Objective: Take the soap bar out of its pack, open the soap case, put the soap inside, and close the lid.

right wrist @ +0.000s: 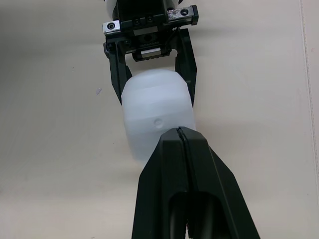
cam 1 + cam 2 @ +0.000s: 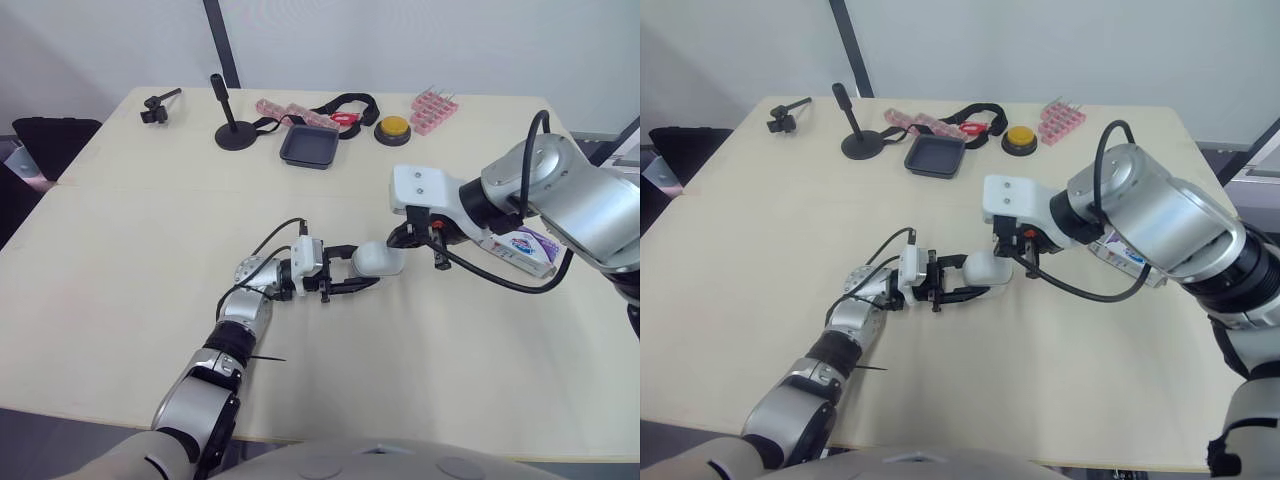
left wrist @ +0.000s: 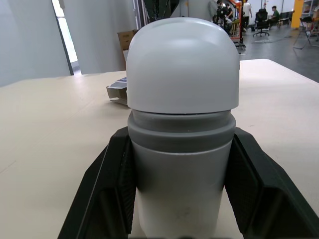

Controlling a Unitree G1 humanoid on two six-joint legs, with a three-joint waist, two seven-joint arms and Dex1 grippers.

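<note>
- Here, near the middle of the pale beige desk (image 2: 140, 230), the left gripper (image 2: 355, 267) holds the white-and-grey rounded plastic soap case (image 2: 378, 259) by its lower half.
- Its two black fingers (image 3: 112, 189) are clamped on opposite sides of the soap case, which stands upright between them.
- In the left wrist view the soap case has a white domed lid seated on a grey band above a paler base, so the lid looks closed.
- The right gripper (image 1: 181, 132) reaches in from the robot's right and meets the domed top of the soap case from above.
- The right fingers (image 1: 164, 169) are pressed flat together with nothing between them, and their joined tip sits on the white lid.
- Whether the soap case rests on the desk or hangs just above it cannot be told.
- The soap pack, a white carton with blue and purple print (image 2: 525, 248), lies on the desk to the right of the soap case, partly under the right forearm and apart from both grippers.
- Whether the soap bar is in the carton or in the soap case cannot be told.
- Along the far edge of the desk stand a square black tray (image 2: 308, 147), a round yellow push button (image 2: 393, 128), a pink rack (image 2: 434, 110), a black strap with a red part (image 2: 345, 108), a black post on a round base (image 2: 233, 128) and a small black clamp (image 2: 157, 106), all well apart from the grippers.
</note>
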